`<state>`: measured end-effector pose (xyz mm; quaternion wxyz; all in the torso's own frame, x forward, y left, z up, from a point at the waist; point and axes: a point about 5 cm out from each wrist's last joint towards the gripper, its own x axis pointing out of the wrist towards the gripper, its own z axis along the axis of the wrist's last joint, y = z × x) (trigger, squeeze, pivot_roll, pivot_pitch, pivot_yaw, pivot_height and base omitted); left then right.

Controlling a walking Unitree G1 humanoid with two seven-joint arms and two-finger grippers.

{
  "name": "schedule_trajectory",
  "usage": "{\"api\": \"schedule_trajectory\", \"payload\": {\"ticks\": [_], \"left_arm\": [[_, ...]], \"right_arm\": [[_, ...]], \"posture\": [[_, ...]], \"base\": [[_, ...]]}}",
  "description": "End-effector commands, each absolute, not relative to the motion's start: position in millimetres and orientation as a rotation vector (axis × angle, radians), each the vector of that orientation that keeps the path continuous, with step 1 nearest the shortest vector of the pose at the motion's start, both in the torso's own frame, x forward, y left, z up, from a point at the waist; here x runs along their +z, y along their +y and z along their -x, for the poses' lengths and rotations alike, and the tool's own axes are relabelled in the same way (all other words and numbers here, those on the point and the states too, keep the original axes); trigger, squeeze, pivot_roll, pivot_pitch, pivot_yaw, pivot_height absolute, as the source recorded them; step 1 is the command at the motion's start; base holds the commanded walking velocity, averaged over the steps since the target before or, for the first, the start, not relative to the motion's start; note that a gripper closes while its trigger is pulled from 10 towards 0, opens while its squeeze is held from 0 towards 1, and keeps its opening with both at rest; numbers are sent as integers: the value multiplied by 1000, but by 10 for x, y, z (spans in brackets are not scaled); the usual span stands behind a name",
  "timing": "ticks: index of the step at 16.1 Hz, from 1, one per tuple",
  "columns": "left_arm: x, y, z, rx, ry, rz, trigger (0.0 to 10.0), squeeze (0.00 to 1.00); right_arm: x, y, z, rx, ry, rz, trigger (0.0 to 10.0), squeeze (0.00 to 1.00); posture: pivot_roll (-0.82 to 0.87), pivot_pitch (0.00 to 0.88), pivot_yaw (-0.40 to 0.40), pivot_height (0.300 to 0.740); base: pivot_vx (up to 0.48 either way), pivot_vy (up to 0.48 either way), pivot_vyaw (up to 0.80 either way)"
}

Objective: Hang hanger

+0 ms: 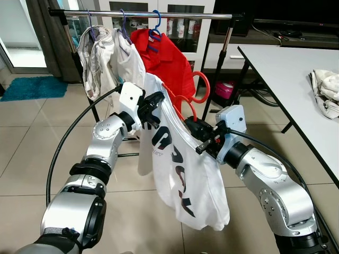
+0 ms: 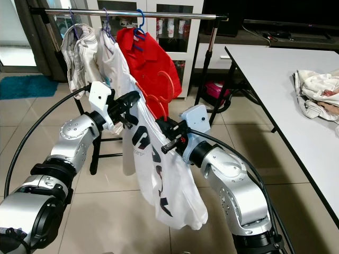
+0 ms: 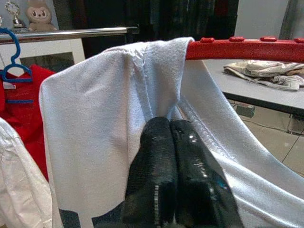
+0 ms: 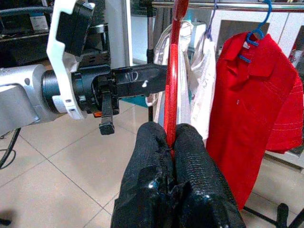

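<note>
A red hanger [image 1: 203, 86] carries a white T-shirt [image 1: 183, 174] with dark lettering, held up in front of the clothes rail [image 1: 159, 15]. My left gripper [image 1: 158, 101] is shut on the shirt's shoulder over one end of the hanger; in the left wrist view its fingers [image 3: 156, 156] pinch the white cloth just below the red bar [image 3: 247, 47]. My right gripper [image 1: 192, 126] is shut on the hanger at its other end, and the red wire [image 4: 175, 57] rises from between its fingertips [image 4: 152, 142]. The hook sits below the rail and apart from it.
On the rail hang a red polo shirt [image 1: 169, 58] on a blue hanger [image 1: 155, 26] and pale garments [image 1: 100, 53] to its left. A white table [image 1: 286, 69] with crumpled clothes [image 1: 326, 90] stands at the right. A black cable [image 1: 63, 143] arcs by my left arm.
</note>
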<state>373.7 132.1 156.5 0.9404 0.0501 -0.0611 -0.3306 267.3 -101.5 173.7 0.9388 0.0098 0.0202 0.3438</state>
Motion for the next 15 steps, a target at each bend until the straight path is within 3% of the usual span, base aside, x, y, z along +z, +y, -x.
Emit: {"api": "schedule_trajectory", "payload": {"ticks": [1, 13, 15], "left_arm": [[1563, 1307, -3738, -677, -127, -105, 0, 0], [1992, 1575, -3757, -560, -378, -6, 0, 0], [2065, 1729, -3808, -443, -376, -43, 0, 0]], "right_arm": [[1820, -998, -2643, 725, 4, -21, 0, 0], [1705, -1087, -2646, 707, 69, 1, 0, 0], [1691, -1111, -2611, 749, 82, 19, 0, 0]], "posture": [[-190, 0, -33, 740], [-182, 0, -39, 740], [-181, 0, -40, 740]], "base": [[0, 0, 0], [0, 0, 0], [0, 0, 0]]}}
